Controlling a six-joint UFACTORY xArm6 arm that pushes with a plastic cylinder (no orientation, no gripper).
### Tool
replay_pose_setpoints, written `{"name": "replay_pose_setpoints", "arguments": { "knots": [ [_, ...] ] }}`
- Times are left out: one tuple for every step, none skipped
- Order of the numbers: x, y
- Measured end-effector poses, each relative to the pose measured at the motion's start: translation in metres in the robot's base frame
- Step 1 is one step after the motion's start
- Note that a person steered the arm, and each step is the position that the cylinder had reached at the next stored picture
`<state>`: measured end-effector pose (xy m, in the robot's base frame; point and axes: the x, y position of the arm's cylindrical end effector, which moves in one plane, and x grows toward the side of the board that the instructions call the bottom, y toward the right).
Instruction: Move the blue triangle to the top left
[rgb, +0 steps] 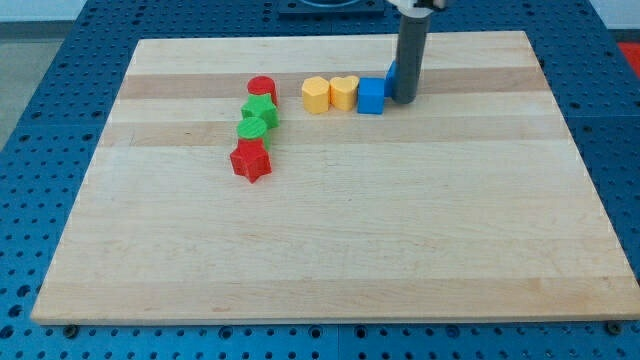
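Camera view, two red, two green, two yellow, two blue blocks, tool (404, 98) jawless, touching blue triangle (391, 74).

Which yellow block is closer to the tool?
The yellow heart, the yellow block further toward the view's right. It sits beside the blue cube, near my tip. The other yellow block lies further toward the view's left.

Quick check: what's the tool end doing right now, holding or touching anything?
My tip: no gripper, holds nothing; it stands right of the blue cube, against a mostly hidden blue block.
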<state>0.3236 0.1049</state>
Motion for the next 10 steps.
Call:
{"name": "replay_pose_setpoints", "arguments": {
  "knots": [
    [-0.011, 0.023],
    [-0.029, 0.031],
    [-0.031, 0.009],
    [-0.031, -0.004],
    [-0.020, -0.004],
    [-0.013, -0.008],
    [-0.013, -0.030],
    [-0.017, -0.053],
    [-0.029, -0.075],
    [-0.042, -0.089]
  ]
}}
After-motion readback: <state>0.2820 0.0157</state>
